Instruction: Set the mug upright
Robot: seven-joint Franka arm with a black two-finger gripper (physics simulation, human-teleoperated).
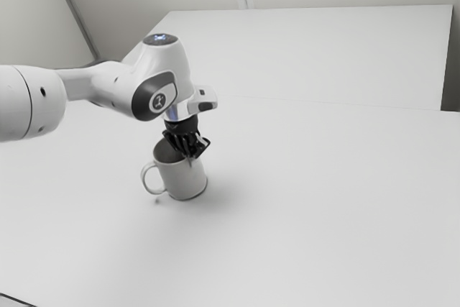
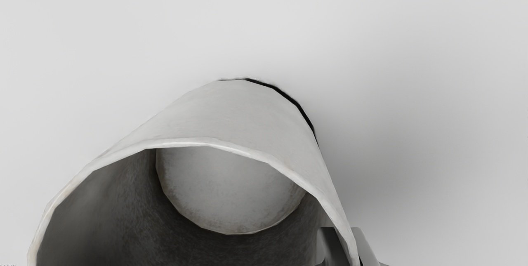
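Note:
In the exterior view my gripper [image 1: 188,150] points down at the rim of the light grey mug [image 1: 184,180]. The mug's opening faces up and its handle points to the exterior view's left; its body leans slightly that way. In the wrist view the gripper [image 2: 349,246] is shut on the mug's wall, one finger inside the cup and the other outside. The mug [image 2: 239,113] shows its inner floor, and a dark line runs along part of its base edge. Whether the whole base touches the table cannot be told.
The white table [image 1: 309,221] extends around the mug. Behind it, toward the top of the exterior view, lies another pale flat surface [image 1: 323,55] with a wall beyond. The arm reaches in from the exterior view's left, above the table.

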